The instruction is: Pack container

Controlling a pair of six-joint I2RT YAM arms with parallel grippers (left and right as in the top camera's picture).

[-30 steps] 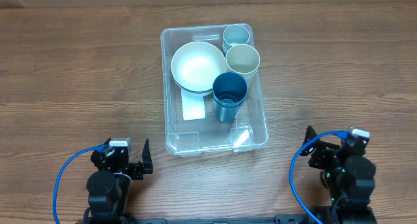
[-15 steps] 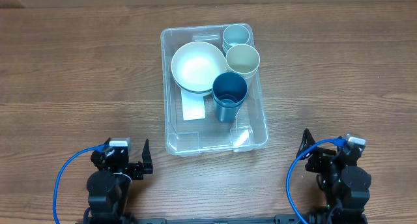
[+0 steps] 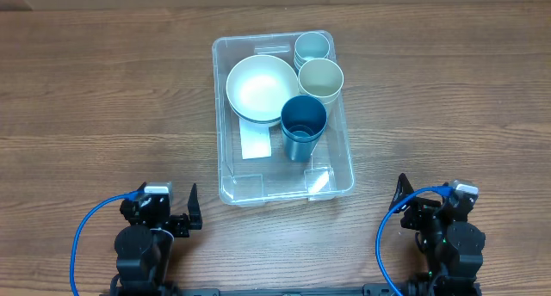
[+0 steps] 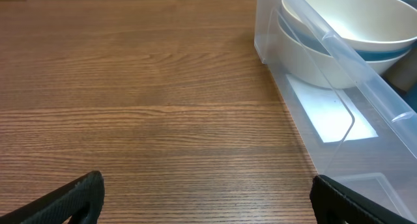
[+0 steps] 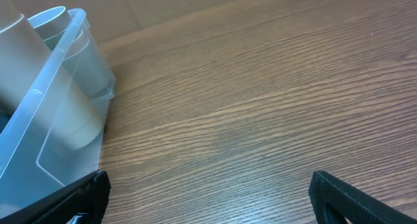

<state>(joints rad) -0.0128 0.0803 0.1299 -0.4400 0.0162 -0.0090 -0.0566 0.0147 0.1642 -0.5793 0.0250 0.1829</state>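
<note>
1. The container (image 3: 258,182) is a large clear plastic bin with rounded corners. It sits on the wooden surface (image 3: 103,89) near the middle, and its long side runs away from the robot.
2. A white rectangular label (image 3: 255,143) shows through its bottom, partly under the bowl.
3. The front third of the container's floor is bare. Everything in it is crowded toward the far end.
4. A white bowl (image 3: 261,88) fills the far left part. In the left wrist view it appears nested in a second bowl with a blue band.
5. A dark blue cup (image 3: 303,124) stands upright just in front of a cream cup (image 3: 320,79). A pale grey-blue cup (image 3: 312,46) stands in the far right corner.
6. The left gripper (image 4: 207,195) hangs low near the front edge of the surface. Its fingers are spread wide with nothing between them, and the container's left wall is off to its right.
7. The right gripper (image 5: 208,191) is likewise spread wide and holds nothing. It is apart from the container, whose right corner shows at the left of its view.
</note>
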